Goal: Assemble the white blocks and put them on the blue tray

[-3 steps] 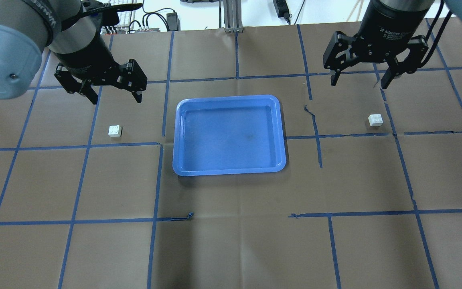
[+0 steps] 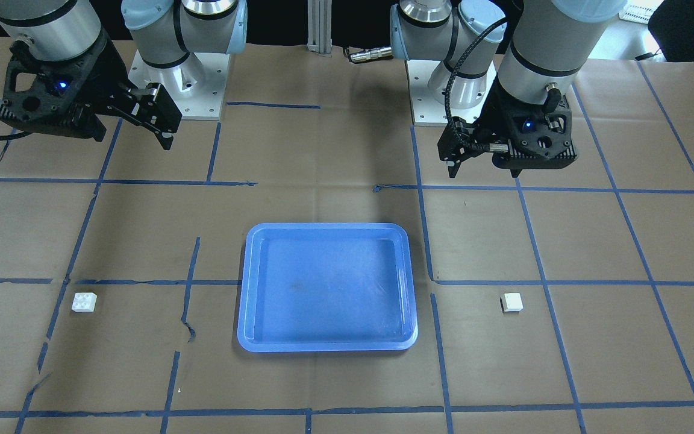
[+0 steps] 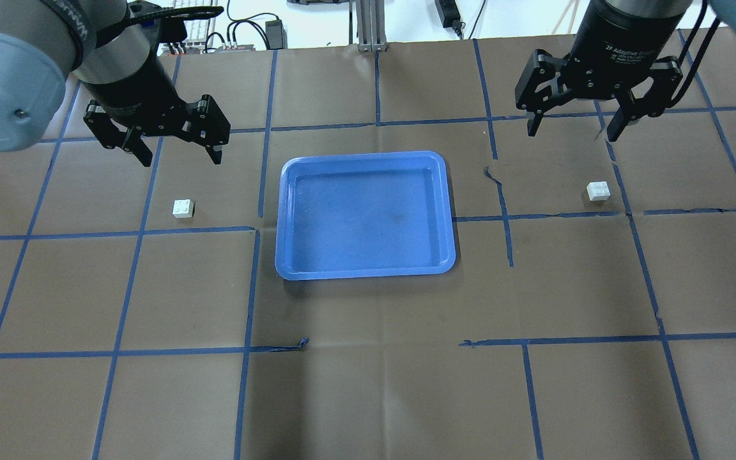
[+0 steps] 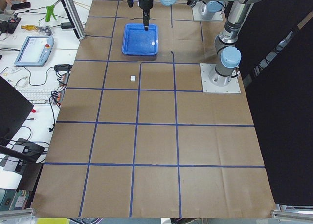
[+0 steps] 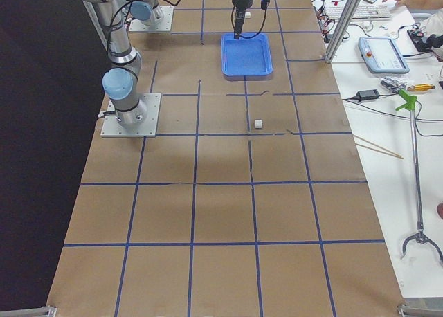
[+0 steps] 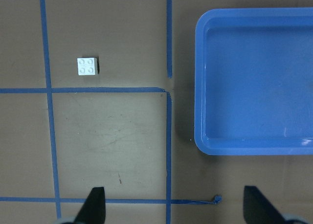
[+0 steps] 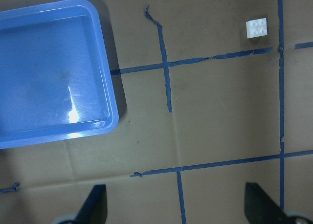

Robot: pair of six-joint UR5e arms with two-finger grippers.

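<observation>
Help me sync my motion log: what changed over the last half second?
The left claw edged slightly outward, away from the blue tray, still open and empty. Nothing was grasped or released. The right claw barely moved and stays open. The left block, the right block and the tray stayed put.

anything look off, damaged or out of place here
Only the tape. The blue tape is torn and wavy just right of the blue tray, and a loose tape end curls up below it in the overhead view. The left white block and right white block sit flat, studs up.
</observation>
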